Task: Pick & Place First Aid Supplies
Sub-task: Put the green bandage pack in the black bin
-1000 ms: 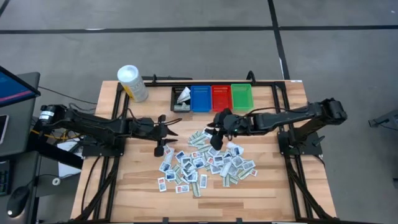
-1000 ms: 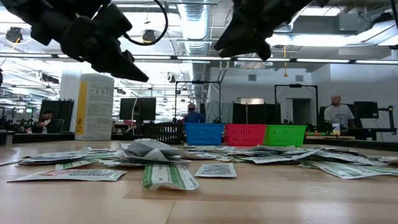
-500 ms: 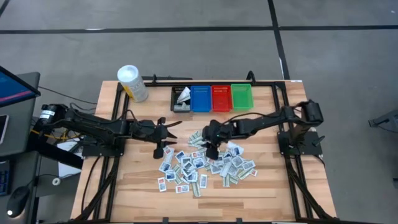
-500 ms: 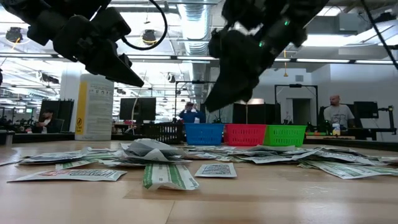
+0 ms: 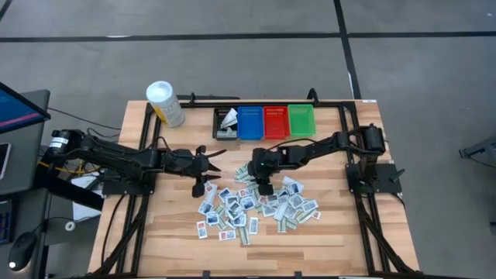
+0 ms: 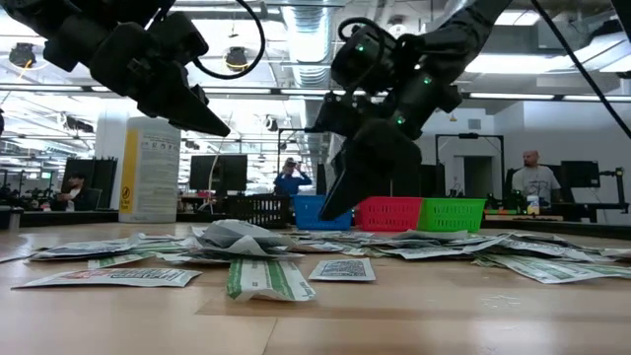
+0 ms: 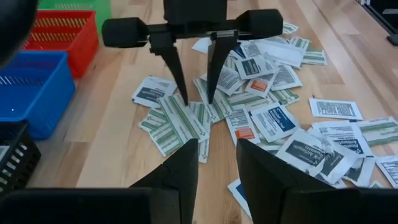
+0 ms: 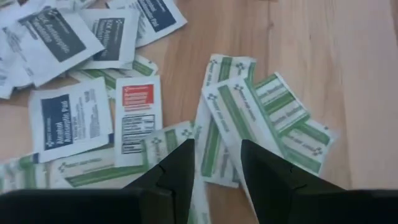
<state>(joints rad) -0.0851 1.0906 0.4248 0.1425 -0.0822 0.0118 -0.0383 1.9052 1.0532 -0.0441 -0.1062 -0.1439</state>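
The first aid supplies (image 5: 256, 203) lie as a loose pile of small flat packets on the wooden table, some overlapping. My right gripper (image 8: 217, 149) stands open, slanting down just above green-striped packets (image 8: 249, 118) at the pile's far left part; the left wrist view shows its fingertips (image 7: 185, 99) a little above them. My left gripper (image 5: 208, 172) hangs open and holds nothing, left of the pile and well above the table (image 6: 212, 123).
A black bin (image 5: 225, 122), a blue bin (image 5: 250, 122), a red bin (image 5: 276, 121) and a green bin (image 5: 301, 120) stand in a row at the table's far edge. A white tub (image 5: 165, 103) stands at the far left. Bare wood lies near the front edge.
My right gripper has come down from high above the table toward the pile's far left part, moving toward the table's left and near edges, and its wrist has rolled. Its fingers have stayed apart. The packets have not moved.
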